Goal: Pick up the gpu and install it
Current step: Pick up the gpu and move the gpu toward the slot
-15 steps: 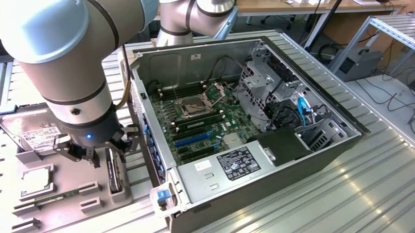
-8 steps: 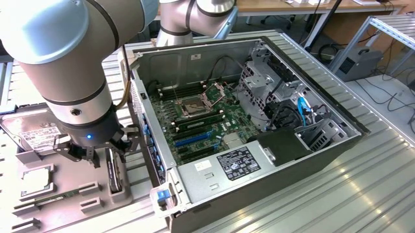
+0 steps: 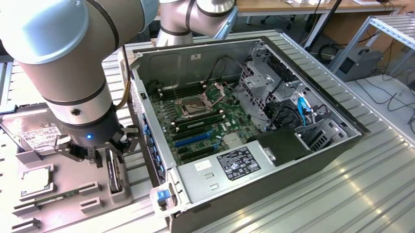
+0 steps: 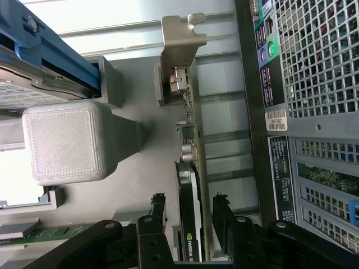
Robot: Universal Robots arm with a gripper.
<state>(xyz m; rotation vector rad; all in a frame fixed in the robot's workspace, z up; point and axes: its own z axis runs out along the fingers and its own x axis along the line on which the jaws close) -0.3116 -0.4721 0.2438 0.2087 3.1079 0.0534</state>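
Wrist view has the gpu (image 4: pixel 189 179) standing on edge between the gripper (image 4: pixel 189 203)'s spread, unclenched fingers (image 4: pixel 159 212).

The gpu (image 4: pixel 189 216) bears the brand NVIDIA.

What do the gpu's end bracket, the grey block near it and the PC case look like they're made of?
End bracket of the gpu: bare metal, probably steel; silver, dull sheen, bent tab.
Grey block: likely 3D-printed plastic; matte, fine layer lines on its face.
PC case: sheet metal, grey, possibly painted; thin folded walls, punched vent holes.
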